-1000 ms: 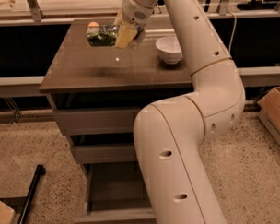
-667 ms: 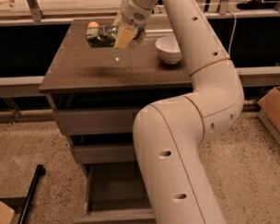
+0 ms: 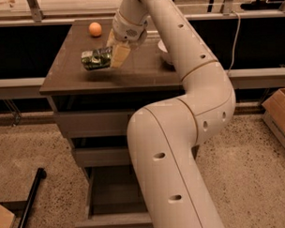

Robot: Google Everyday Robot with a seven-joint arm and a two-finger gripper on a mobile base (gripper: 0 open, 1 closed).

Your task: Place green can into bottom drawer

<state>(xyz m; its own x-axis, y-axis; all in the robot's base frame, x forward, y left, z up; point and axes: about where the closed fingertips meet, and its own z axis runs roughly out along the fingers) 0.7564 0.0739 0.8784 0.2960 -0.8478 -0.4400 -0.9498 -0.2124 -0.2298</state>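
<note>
At upper centre the gripper [image 3: 113, 57] held the green can [image 3: 95, 59] sideways between its fingers [image 3: 120, 54], over the desk [image 3: 66, 77]. The grip needed to stay firm past the desk edge, then go down slowly to the open bottom drawer [image 3: 116, 224] at lower centre.

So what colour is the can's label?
Green with whitish patches; the camera view shows the green can held sideways in the gripper above the cabinet top.

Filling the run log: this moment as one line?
gripper shut on green can, over cabinet top | bottom drawer open | can not yet in drawer
</note>
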